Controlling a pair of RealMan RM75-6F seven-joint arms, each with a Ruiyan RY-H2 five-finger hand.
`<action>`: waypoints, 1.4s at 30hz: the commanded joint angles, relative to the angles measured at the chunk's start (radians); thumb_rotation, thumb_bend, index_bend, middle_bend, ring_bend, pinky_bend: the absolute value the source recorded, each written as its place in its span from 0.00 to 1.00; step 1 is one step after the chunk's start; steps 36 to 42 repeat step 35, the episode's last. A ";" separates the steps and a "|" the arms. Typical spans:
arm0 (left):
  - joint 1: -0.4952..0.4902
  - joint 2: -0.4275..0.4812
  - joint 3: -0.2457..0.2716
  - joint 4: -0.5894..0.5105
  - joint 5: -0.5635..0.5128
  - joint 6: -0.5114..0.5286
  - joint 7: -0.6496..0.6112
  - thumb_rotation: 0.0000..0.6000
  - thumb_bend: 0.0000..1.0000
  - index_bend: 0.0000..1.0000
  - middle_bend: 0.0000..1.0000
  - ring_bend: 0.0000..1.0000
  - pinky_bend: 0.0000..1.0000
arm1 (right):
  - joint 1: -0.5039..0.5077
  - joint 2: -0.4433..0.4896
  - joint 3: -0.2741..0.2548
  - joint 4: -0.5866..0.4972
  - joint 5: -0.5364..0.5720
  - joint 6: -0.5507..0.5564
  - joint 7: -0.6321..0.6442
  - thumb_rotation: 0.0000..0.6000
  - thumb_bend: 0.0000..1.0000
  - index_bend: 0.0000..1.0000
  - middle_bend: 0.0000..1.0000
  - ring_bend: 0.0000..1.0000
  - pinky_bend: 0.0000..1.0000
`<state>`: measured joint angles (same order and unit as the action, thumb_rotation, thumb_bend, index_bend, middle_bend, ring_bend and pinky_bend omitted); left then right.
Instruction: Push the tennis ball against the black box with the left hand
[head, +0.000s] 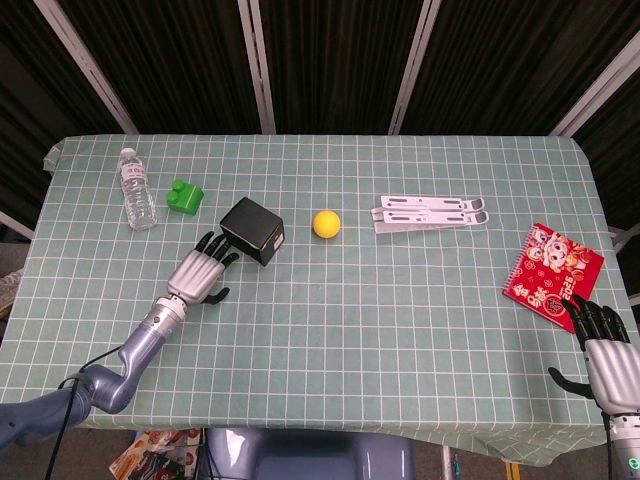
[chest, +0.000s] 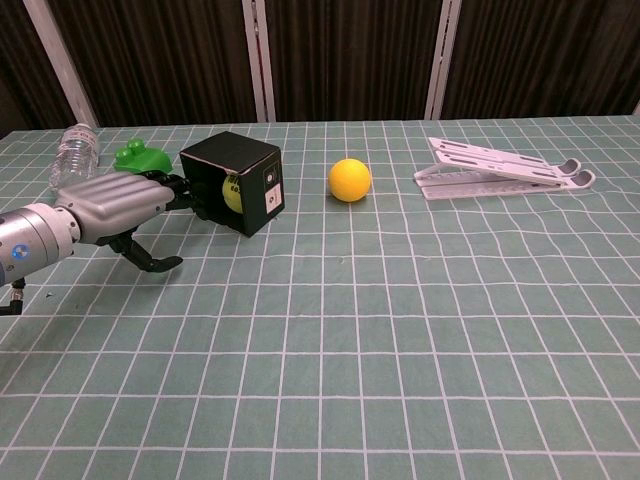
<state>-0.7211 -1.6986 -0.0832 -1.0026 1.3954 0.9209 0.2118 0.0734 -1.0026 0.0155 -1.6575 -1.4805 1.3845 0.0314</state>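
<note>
The tennis ball (chest: 234, 192) sits inside the open side of the black box (chest: 250, 168), only partly showing in the chest view. In the head view the black box (head: 252, 229) hides the ball. My left hand (chest: 115, 208) lies low over the table just left of the box, holding nothing, and its outstretched fingertips (chest: 183, 189) reach the box's opening. From above, the left hand (head: 203, 268) points up-right at the box's near-left corner. My right hand (head: 600, 342) hovers above the table's near right corner, fingers apart and empty.
A yellow-orange ball (head: 326, 223) lies right of the box. A green block (head: 185, 195) and a water bottle (head: 136, 187) lie to the far left. A white folding stand (head: 430, 214) and a red notebook (head: 552, 276) are on the right.
</note>
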 joint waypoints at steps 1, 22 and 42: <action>0.002 -0.002 0.001 0.004 -0.004 0.001 0.011 0.68 0.31 0.12 0.00 0.00 0.00 | 0.000 0.000 -0.001 -0.001 -0.002 0.000 -0.001 1.00 0.23 0.00 0.00 0.00 0.00; 0.207 0.239 0.189 -0.397 0.170 0.284 -0.007 0.66 0.15 0.00 0.04 0.00 0.00 | -0.004 -0.011 0.003 -0.006 0.001 0.013 -0.028 1.00 0.23 0.00 0.00 0.00 0.00; 0.545 0.391 0.266 -0.550 0.258 0.763 0.147 0.71 0.13 0.00 0.01 0.00 0.00 | -0.001 -0.033 0.012 0.012 -0.009 0.028 -0.038 1.00 0.23 0.00 0.00 0.00 0.00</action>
